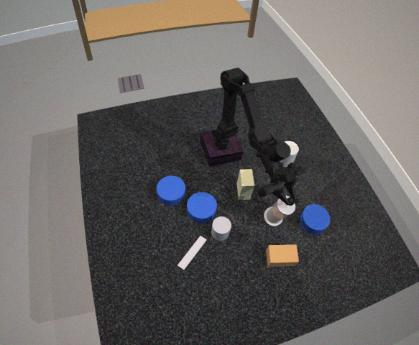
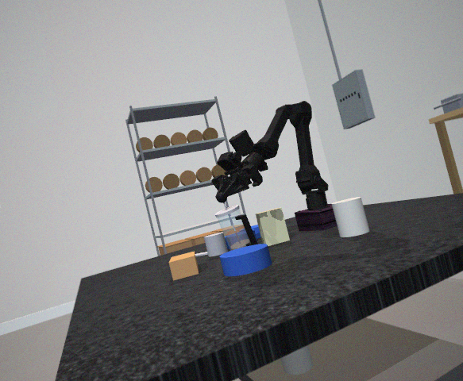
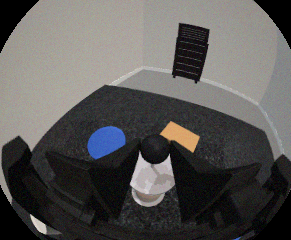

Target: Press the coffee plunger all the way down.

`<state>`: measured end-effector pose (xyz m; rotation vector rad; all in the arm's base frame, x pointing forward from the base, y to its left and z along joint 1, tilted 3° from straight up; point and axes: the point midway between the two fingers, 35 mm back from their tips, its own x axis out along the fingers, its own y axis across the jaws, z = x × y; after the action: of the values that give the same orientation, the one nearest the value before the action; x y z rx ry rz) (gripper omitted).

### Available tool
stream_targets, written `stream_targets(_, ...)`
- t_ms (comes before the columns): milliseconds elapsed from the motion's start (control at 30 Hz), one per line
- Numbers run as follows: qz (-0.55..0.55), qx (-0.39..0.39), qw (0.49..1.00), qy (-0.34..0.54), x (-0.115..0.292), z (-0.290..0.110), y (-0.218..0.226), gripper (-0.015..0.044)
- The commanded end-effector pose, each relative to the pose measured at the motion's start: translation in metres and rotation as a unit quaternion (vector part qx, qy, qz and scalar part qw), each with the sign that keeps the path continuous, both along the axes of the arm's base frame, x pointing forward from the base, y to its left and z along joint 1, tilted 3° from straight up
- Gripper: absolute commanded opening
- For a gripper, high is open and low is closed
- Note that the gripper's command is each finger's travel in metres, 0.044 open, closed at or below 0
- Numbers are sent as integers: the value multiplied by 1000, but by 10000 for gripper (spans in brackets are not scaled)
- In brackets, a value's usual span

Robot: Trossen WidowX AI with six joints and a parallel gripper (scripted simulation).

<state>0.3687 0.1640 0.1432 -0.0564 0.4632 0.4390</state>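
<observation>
The coffee press (image 1: 275, 213) (image 2: 232, 231) (image 3: 149, 186) is a clear glass cylinder with brown liquid, a white lid and a black side handle (image 2: 248, 229). It stands tilted on the dark table (image 1: 135, 148), right of the middle. Its thin plunger rod rises above the lid to a black round knob (image 3: 155, 150). My gripper (image 1: 287, 199) (image 2: 222, 198) (image 3: 155, 143) reaches down from above and is shut on that knob, one finger on each side. In the top and exterior views the fingers hide the knob.
Close to the press are a blue disc (image 1: 315, 218) (image 2: 245, 259) (image 3: 105, 142), an orange box (image 1: 282, 255) (image 2: 183, 265) (image 3: 180, 135) and a pale green box (image 1: 245, 184) (image 2: 272, 226). Two more blue discs (image 1: 170, 190) (image 1: 201, 206), a grey cylinder (image 1: 221, 228), a white strip (image 1: 192, 252) and a white cylinder (image 1: 292, 150) (image 2: 349, 216) stand around.
</observation>
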Motion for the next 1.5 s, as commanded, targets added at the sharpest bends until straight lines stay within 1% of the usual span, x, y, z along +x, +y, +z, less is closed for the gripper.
stream_targets(0,-2,-4,1000,19,-1,-12,0,127)
stream_targets(1467,-2,-4,1000,19,5,-10,3,127)
